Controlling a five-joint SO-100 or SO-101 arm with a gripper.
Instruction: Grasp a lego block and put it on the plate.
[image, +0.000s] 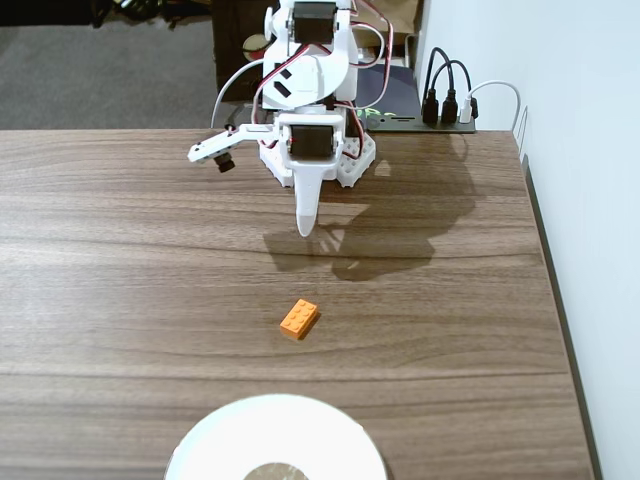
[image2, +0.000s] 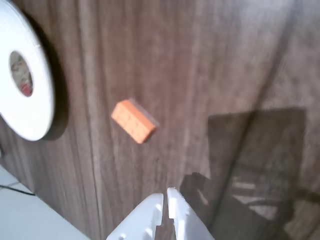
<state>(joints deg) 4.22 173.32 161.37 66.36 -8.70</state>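
Plate (image: 205, 440) bare, lego block (image: 299, 319) on table (image: 120, 250)

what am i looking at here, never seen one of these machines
It's a small white robot arm bolted to a wooden table. The fixed view faces the arm from across the table. The wrist view comes from a camera riding on the arm, looking down past its pincer. On the table lie an orange lego block and, near the edge, a white plate. The pincer's two fingers look nearly closed, and it holds nothing. The block is untouched.
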